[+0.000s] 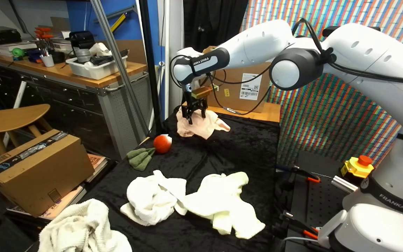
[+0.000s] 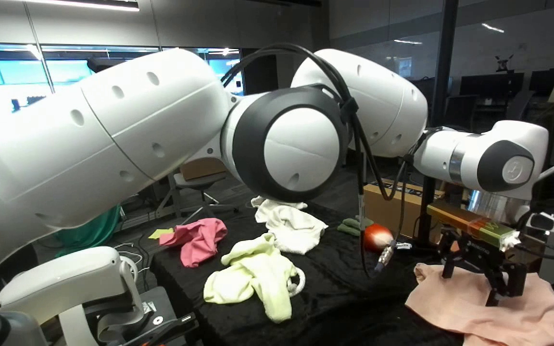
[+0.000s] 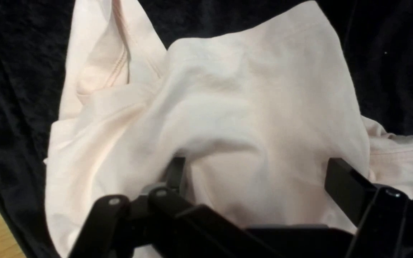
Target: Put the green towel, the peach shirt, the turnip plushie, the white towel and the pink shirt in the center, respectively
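Blk jaws apart over rumpled peach shirt (image 3: pixel 235 118)

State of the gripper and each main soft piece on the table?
Black two-finger gripper: open
Pale peach fabric shirt: crumpled, ungripped
Round red-orange turnip plushie: lying sideways
Pale yellow-green cloth: crumpled
Bright pink fabric shirt: bunched
Fluffy white towel: bunched
Ribbed off-white terry towel: heaped

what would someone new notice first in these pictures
Probably the large white robot arm, spanning both exterior views. Its open gripper stands over the peach shirt, at the far end of the black cloth in an exterior view. Next, perhaps the round red-orange toy, bright on that cloth near the shirt.
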`<action>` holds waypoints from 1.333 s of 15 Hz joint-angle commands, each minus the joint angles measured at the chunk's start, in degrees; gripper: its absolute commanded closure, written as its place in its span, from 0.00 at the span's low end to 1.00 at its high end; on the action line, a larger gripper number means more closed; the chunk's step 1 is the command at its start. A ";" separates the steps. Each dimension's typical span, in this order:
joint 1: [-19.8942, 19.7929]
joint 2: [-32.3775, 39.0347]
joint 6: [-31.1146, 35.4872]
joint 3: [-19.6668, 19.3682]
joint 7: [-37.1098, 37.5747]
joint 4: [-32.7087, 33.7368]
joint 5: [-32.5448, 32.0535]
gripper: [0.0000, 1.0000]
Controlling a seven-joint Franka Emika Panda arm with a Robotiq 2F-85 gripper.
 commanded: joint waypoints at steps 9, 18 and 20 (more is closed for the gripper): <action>-0.92 6.10 7.88 0.71 4.97 8.68 1.78 0.00; -0.51 5.69 13.53 -0.58 6.59 6.74 0.30 0.27; -0.70 5.44 12.80 -0.34 6.08 6.62 0.49 0.33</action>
